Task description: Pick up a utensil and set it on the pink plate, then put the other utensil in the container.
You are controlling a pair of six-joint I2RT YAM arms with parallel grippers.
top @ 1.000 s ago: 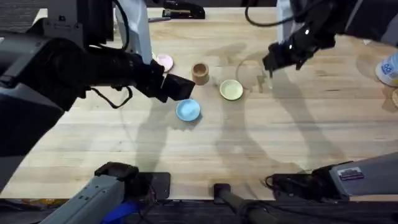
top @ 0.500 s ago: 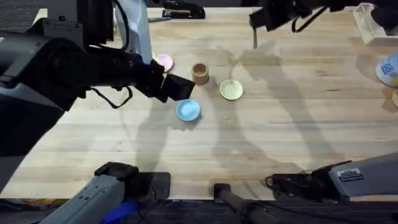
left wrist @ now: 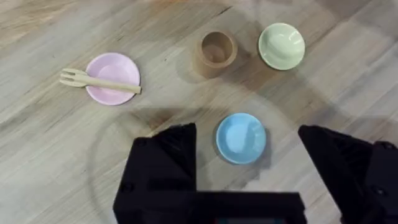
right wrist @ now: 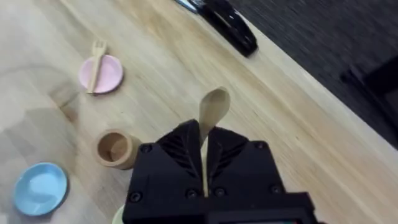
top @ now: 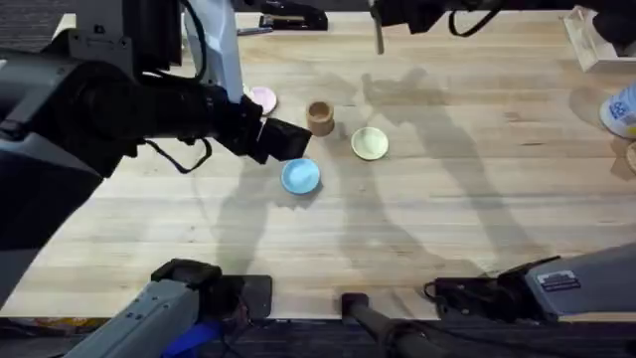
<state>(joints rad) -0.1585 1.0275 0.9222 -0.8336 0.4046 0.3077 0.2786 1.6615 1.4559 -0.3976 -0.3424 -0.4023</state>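
- Fork (left wrist: 99, 82): one, lying across the pink plate (left wrist: 113, 78) in the upper left of the left wrist view, tines overhanging the plate's rim, handle end resting on the plate's opposite side.
- Spoon (right wrist: 210, 124): one, clamped by its handle between the closed fingers of the right gripper (right wrist: 205, 158), bowl end pointing away from the gripper. In the overhead view it hangs at the top centre of the frame (top: 379, 38), above the table (top: 477, 199).
- Container (top: 319, 117): one brown cup, upright and open, standing between the pink plate (top: 262, 98) and the yellow-green plate (top: 370, 143); nothing visible inside it.
- Plates: three in all — pink, yellow-green and a light blue plate (top: 300, 176), the last lying nearer the frame's bottom than the cup.
- Left gripper (left wrist: 249, 155): released, fingers spread wide, grasping nothing; it hovers over the light blue plate in the left wrist view.
- Obstruction: the left arm (top: 129, 109) crosses the upper left of the overhead view, its end beside the pink plate and covering part of it.
- Surroundings: a black stapler-like object (top: 293, 17) lies at the table's far edge, top centre.
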